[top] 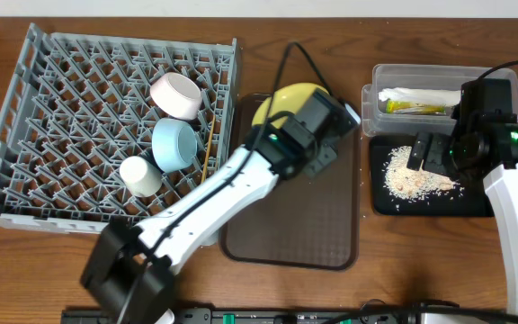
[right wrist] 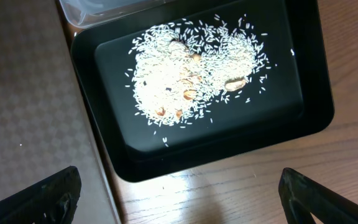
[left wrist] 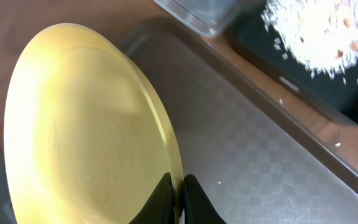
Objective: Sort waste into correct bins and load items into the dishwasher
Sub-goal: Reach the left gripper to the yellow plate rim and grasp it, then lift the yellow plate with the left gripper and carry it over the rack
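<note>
While my left gripper (left wrist: 178, 186) is pinched tight on the rim of the yellow plate (left wrist: 86, 137), the plate is tipped up on its edge over the brown serving tray (left wrist: 253, 162). I cannot tell if the plate touches that tray.

My right gripper (right wrist: 179, 179) is spread wide with nothing in it. It hangs over the black tray (right wrist: 316, 93). The rice scraps (right wrist: 191, 74) lie in a heap in the middle of that tray.

Just past the black tray sits the clear tub (top: 378, 79). The green-yellow wrapper (top: 414, 109) and the white napkin (top: 416, 94) lie inside it.

Off to my left is the grey dish rack (top: 61, 117). In it sit the white bowl (top: 178, 95), the blue bowl (top: 174, 144) and the small white cup (top: 140, 176), close together. The chopsticks (top: 209, 144) lie just beside the blue bowl.
</note>
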Motion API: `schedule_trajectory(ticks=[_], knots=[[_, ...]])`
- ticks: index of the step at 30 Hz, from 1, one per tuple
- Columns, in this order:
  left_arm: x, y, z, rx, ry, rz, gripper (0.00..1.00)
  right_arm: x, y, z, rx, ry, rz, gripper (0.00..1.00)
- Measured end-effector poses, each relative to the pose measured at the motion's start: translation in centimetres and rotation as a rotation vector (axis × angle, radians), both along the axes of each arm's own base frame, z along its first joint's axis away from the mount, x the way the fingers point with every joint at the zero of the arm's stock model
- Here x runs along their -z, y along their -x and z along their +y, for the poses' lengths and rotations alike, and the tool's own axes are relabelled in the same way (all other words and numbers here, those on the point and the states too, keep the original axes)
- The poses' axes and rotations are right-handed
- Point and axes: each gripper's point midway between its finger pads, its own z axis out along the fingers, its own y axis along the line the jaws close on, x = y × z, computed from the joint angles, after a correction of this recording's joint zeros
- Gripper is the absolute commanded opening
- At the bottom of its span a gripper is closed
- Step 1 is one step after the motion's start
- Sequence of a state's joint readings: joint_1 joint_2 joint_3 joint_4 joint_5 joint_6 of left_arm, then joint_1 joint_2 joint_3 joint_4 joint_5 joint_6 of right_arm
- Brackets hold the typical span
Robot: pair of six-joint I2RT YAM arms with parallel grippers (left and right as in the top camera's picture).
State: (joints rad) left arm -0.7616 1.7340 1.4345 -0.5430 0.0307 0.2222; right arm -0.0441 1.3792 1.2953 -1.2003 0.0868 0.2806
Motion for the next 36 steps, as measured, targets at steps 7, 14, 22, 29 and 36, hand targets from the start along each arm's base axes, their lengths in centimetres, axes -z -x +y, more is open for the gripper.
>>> schedule_trajectory(ticks=[7,14,22,29,36], knots=[[-4.7,-2.8,4.5,-0.2,0.134,-0.032,0.08,0.0,0.0,0.0,0.0,0.0,0.001,0.99],[-6.8,-5.1,8.8,-0.359,0.317,0.054,0.08,0.0,0.1,0.0,0.0,0.0,0.003,0.99],[-8.0,-7.5,13.3,-0.491,0.54,0.181,0.08,0.0,0.1,0.0,0.0,0.0,0.005,0.99],[-9.1,-8.0,14.7,-0.513,0.663,0.246,0.08,0.1,0.2,0.0,0.0,0.0,0.008,0.99],[-9.4,-7.9,14.9,-0.518,0.704,0.281,0.08,0.1,0.3,0.0,0.0,0.0,0.011,0.99]])
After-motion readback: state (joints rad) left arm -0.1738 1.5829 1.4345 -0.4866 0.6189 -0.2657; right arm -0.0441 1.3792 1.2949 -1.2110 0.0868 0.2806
